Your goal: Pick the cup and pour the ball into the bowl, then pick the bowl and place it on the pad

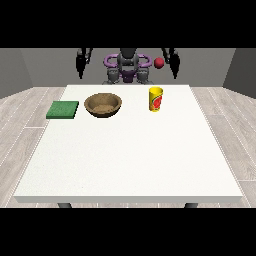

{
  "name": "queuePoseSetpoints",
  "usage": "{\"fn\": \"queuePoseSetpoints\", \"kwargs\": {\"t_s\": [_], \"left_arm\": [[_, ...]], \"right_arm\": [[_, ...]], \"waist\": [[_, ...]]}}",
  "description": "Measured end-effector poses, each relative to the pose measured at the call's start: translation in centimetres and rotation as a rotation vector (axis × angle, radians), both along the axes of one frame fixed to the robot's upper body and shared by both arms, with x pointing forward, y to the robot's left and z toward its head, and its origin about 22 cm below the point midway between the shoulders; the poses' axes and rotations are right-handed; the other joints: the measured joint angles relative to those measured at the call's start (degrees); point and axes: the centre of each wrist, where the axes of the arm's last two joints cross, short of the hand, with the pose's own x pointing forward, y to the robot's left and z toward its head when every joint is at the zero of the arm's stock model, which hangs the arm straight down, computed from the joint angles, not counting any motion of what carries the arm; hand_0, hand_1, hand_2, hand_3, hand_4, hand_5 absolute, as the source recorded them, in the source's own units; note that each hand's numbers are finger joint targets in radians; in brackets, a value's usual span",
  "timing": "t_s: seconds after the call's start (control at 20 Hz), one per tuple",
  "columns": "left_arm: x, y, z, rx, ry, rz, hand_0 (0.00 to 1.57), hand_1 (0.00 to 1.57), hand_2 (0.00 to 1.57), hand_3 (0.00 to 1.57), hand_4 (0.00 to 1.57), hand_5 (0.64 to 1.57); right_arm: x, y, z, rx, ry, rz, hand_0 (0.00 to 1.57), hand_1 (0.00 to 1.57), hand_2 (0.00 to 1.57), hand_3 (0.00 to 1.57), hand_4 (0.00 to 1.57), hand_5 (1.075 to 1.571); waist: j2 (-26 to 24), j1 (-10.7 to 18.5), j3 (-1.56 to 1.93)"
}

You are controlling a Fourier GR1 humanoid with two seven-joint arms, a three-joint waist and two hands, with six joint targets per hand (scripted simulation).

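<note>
Yellow cup (156,99) stands upright at 1 o'clock on the white desk (130,160); the brown bowl (103,105) sits at 11 o'clock, the green pad (63,109) just beside it toward 10 o'clock. A red ball (159,62) shows above the cup, apart from it. Both hands, at the view's left (80,66) and right (174,65), hang raised behind the desk, holding nothing; finger state cannot be told. Judged progress: no step completed; pouring and bowl placement remain.

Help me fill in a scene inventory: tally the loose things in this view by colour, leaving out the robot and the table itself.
Green: 1, the pad
Brown: 1, the bowl
Yellow: 1, the cup
Red: 1, the ball, seen above the cup, not in it
Total: 4
</note>
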Motion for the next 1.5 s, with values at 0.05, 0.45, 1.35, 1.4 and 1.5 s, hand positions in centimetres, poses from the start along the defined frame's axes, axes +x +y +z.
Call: {"fn": "queuePoseSetpoints", "kwargs": {"t_s": [0.05, 0.45, 1.35, 1.4, 1.5], "left_arm": [[0.0, 0.1, 0.3, 0.004, -0.004, 0.0, 0.0, 0.0, 0.0, 0.0, 0.66, 1.566], [-0.9, -0.5, 2.1, -0.105, 0.095, 0.001, 0.0, 0.0, 0.0, 0.0, 0.63, 1.564], [1.8, -3.8, 8.7, -0.123, -0.161, 0.001, 0.0, 0.0, 0.0, 0.0, 0.57, 1.52], [2.0, -3.9, 8.5, -0.113, -0.186, 0.003, 0.0, 0.0, 0.0, 0.0, 0.57, 1.507], [2.3, -3.5, 7.3, -0.091, -0.226, 0.008, 0.0, 0.0, 0.0, 0.0, 0.55, 1.496]], "right_arm": [[0.0, -0.1, 0.3, -0.004, -0.003, 0.0, 0.0, 0.0, 0.0, 0.0, 0.87, 1.533], [-0.9, -0.4, 2.0, 0.081, 0.106, -0.039, 0.0, 0.0, 0.0, 0.0, 0.86, 1.53], [-0.2, 1.1, 8.6, 0.183, -0.106, -0.026, 0.0, 0.0, 0.0, 0.0, 0.7, 1.545], [0.0, 0.8, 8.2, 0.185, -0.127, -0.025, 0.0, 0.0, 0.0, 0.0, 0.68, 1.539], [0.3, 0.4, 7.9, 0.185, -0.159, -0.011, 0.0, 0.0, 0.0, 0.0, 0.69, 1.547]], "waist": [[-1.82, -0.04, 0.01], [-17.29, -0.96, 0.04], [0.62, -3.79, 0.12], [2.31, -3.81, 0.12], [5.21, -3.94, 0.13]]}}
